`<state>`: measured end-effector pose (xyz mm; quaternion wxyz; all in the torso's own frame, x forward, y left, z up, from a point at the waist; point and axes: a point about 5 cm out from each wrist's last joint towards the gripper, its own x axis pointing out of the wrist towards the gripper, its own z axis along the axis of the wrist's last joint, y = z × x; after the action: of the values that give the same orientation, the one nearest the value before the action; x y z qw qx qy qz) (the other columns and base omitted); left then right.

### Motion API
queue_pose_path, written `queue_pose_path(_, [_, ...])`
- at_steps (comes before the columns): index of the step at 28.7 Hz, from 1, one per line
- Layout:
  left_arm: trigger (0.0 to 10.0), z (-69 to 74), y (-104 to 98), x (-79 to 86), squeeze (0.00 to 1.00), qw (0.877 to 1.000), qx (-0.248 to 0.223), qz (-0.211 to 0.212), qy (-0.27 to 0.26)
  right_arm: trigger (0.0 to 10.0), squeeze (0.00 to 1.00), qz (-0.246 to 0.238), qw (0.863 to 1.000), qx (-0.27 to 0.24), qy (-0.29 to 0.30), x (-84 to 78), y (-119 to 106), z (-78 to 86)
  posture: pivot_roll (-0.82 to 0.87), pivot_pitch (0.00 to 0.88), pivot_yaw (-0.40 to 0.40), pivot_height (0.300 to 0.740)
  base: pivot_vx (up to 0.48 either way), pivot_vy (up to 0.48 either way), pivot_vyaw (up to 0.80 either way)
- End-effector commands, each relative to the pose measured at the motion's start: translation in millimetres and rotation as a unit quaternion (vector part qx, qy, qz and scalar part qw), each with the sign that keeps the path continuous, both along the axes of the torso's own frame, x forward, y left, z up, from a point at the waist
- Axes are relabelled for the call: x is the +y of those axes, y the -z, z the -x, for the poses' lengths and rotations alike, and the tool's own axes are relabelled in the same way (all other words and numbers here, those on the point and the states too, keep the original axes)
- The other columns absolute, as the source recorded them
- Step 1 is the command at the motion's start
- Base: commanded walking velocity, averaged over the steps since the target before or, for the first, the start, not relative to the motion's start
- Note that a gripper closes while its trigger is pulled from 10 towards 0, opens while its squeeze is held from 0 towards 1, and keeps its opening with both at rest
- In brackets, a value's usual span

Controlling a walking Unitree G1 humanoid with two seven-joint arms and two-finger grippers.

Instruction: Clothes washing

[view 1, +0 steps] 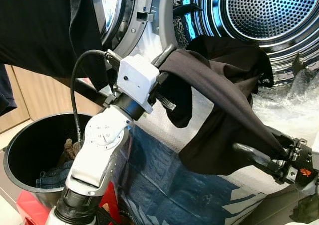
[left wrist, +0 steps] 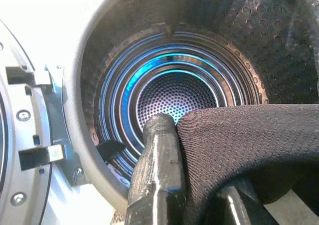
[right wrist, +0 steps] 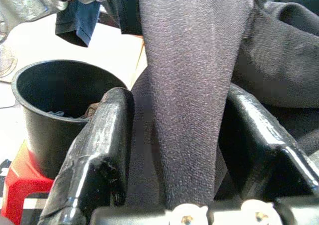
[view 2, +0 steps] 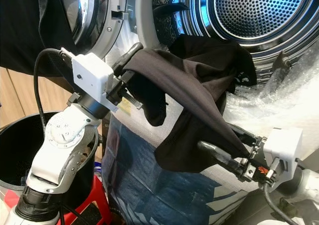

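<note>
Black knit fabric, a dark garment, hangs stretched between the two grippers in front of the open washing machine drum, its upper folds resting on the lower lip of the drum opening. The left gripper is raised at the left edge of the opening, beside the swung-open door; in the left wrist view one black finger stands bare against the perforated, blue-lit drum interior while the garment lies over and against the other, so the fingers appear closed narrowly on the cloth's upper end. The right gripper is lower and to the right, in front of the machine's lower panel; the garment's taut band runs down to it. In the right wrist view the band passes straight between the two fingers, which stand well apart with space on either side of the cloth, so the pincer is wide and the garment is threaded through rather than pinched. A loose lobe of the garment droops below the band, between the grippers. Below the left arm stands a black bucket on a red base, holding some bluish clothing. A blue patterned sheet covers the machine's front below the drum, and bubble wrap lies along the opening's lower right.
</note>
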<state>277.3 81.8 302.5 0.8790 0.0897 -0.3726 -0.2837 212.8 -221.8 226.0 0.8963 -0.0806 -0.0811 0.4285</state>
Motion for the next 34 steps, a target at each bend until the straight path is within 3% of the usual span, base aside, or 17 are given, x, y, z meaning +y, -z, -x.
queue_pose_path(1, [0.0,-6.0,-24.3,63.0,0.0,0.985,-0.029,0.109,-0.13,10.0,1.0,0.0,0.997,0.06,0.055,-21.5,20.9,-1.0,0.12,0.037,-0.147,0.74,0.0,0.0,0.0])
queue_pose_path(2, [0.0,-4.9,-19.8,52.8,0.0,0.989,-0.017,0.099,-0.108,7.6,0.0,-0.007,0.998,0.047,0.052,-19.6,15.4,-3.7,0.11,0.039,-0.146,0.74,0.0,0.0,0.0])
queue_pose_path(3, [0.0,-4.4,-18.5,49.8,0.0,0.99,-0.013,0.098,-0.101,7.6,0.0,-0.008,0.998,0.042,0.052,-19.2,13.4,-4.7,0.11,0.039,-0.146,0.74,0.0,0.0,0.0])
queue_pose_path(4, [0.0,-3.7,-17.5,46.3,0.0,0.991,-0.009,0.098,-0.092,0.0,0.0,-0.014,0.998,0.034,0.049,-18.8,9.3,-5.5,0.12,0.038,-0.149,0.74,0.0,0.0,0.0])
queue_pose_path(5, [0.0,-3.6,-17.5,45.9,0.0,0.991,-0.009,0.098,-0.091,0.0,0.0,-0.016,0.998,0.032,0.047,-18.6,8.1,-5.5,0.12,0.039,-0.149,0.74,0.0,0.0,0.0])
queue_pose_path(6, [0.0,-3.5,-17.3,45.8,0.0,0.991,-0.009,0.094,-0.09,10.0,0.0,-0.015,0.998,0.028,0.049,-18.9,6.4,-5.9,0.12,0.041,-0.148,0.74,0.0,0.0,0.0])
queue_pose_path(12, [0.0,-3.9,-17.0,46.4,0.0,0.992,-0.007,0.093,-0.09,10.0,0.0,-0.014,0.998,0.024,0.05,-19.7,4.7,-6.6,0.11,0.041,-0.148,0.74,0.0,0.0,0.0])
queue_pose_path(13, [0.0,-3.9,-17.0,46.3,0.0,0.992,-0.006,0.093,-0.09,2.1,0.0,-0.016,0.998,0.023,0.051,-19.8,4.1,-6.9,0.11,0.04,-0.148,0.74,0.0,0.0,0.0])
queue_pose_path(14, [0.0,-3.8,-16.9,46.1,0.0,0.992,-0.005,0.093,-0.088,4.1,0.0,-0.019,0.998,0.02,0.052,-19.9,2.7,-7.2,0.12,0.04,-0.148,0.74,0.0,0.0,0.0])
queue_pose_path(16, [0.0,-3.8,-16.9,46.2,0.0,0.992,-0.004,0.094,-0.088,4.1,0.0,-0.019,0.998,0.017,0.052,-19.9,1.9,-7.3,0.12,0.04,-0.148,0.74,0.0,0.0,0.0])
queue_pose_path(17, [0.0,-3.7,-16.2,45.3,0.0,0.992,-0.001,0.091,-0.085,10.0,0.0,-0.015,0.999,0.018,0.043,-17.7,1.9,-6.5,0.12,0.04,-0.148,0.74,0.0,0.0,0.0])
queue_pose_path(19, [0.0,-3.7,-15.8,44.6,0.0,0.993,0.002,0.087,-0.082,10.0,0.0,-0.011,0.999,0.018,0.037,-15.9,2.1,-5.9,0.12,0.039,-0.148,0.74,0.0,0.0,0.0])
queue_pose_path(25, [0.0,-2.3,-10.2,34.0,0.0,0.997,0.018,0.062,-0.047,10.0,0.0,0.042,0.995,0.034,-0.078,24.2,7.5,6.2,0.11,0.038,-0.147,0.74,0.0,0.0,0.0])
queue_pose_path(26, [0.0,-2.3,-10.2,34.0,0.0,0.997,0.018,0.062,-0.047,10.0,0.0,0.042,0.995,0.034,-0.078,24.2,7.5,6.2,0.11,0.038,-0.147,0.74,0.0,0.0,0.0])
queue_pose_path(30, [0.0,-1.9,-10.2,31.4,0.0,0.997,0.018,0.062,-0.045,10.0,0.0,-0.012,0.999,0.003,-0.049,39.1,-10.4,-8.0,0.11,0.038,-0.148,0.74,0.0,0.0,0.0])
queue_pose_path(32, [0.0,-1.3,-10.2,28.6,0.0,0.997,0.019,0.06,-0.042,10.0,0.0,-0.086,0.996,0.011,0.006,44.4,-17.5,-25.0,0.12,0.038,-0.152,0.74,0.0,0.0,0.0])
queue_pose_path(34, [0.0,-0.9,-10.1,27.8,0.0,0.997,0.02,0.06,-0.04,10.0,0.0,-0.109,0.994,0.008,-0.001,45.1,-18.9,-24.4,0.12,0.039,-0.153,0.74,0.0,0.0,0.0])
